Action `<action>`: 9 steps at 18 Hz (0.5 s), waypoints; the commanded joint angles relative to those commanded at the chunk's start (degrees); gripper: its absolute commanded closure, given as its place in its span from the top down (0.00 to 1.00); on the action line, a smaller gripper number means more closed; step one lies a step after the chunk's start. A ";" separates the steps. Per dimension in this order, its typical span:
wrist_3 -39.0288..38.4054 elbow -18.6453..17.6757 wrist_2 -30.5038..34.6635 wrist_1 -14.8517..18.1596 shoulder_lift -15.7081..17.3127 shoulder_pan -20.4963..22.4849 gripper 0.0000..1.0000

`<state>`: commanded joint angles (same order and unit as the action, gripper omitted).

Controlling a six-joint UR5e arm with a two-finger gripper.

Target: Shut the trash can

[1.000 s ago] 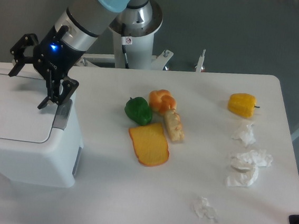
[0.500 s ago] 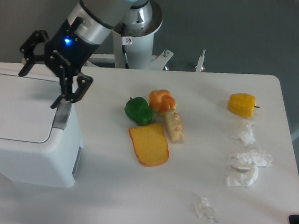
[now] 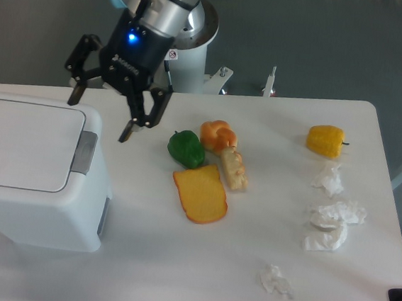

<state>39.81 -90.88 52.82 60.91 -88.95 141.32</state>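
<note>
The trash can (image 3: 36, 199) is a large white boxy bin at the left of the table. Its flat white lid (image 3: 20, 144) lies down flat, with the grey latch tab (image 3: 84, 153) at its right edge. My gripper (image 3: 99, 118) is open and empty. It hangs above the table just beyond the bin's back right corner, apart from the lid. One fingertip (image 3: 72, 95) is over the bin's back edge, the other (image 3: 125, 134) is over the table to the right of the bin.
A green pepper (image 3: 185, 148), an orange bun (image 3: 218, 134), a beige food piece (image 3: 232, 170) and a yellow cheese wedge (image 3: 199, 194) lie mid-table. A yellow pepper (image 3: 325, 140) and several crumpled tissues (image 3: 333, 216) lie at the right. The robot base (image 3: 185, 42) stands behind.
My gripper has lifted off the lid near the latch tab and moved right and back, away from the bin. The lid stays down flat.
</note>
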 joint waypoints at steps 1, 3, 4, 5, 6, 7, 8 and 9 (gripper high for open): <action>1.23 0.00 0.26 0.26 0.26 0.62 1.00; 2.99 -0.09 2.36 0.35 0.88 2.03 1.00; 4.04 -0.09 3.42 0.35 0.88 2.12 1.00; 5.53 -0.09 4.47 0.35 0.88 2.21 1.00; 7.72 -0.09 5.70 0.35 0.88 2.21 1.00; 10.53 -0.09 7.02 0.35 0.88 2.29 1.00; 13.34 -0.26 8.25 0.35 0.80 2.38 1.00; 15.80 -0.61 9.13 0.44 0.79 2.38 1.00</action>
<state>55.61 -91.49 61.95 61.35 -88.15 143.70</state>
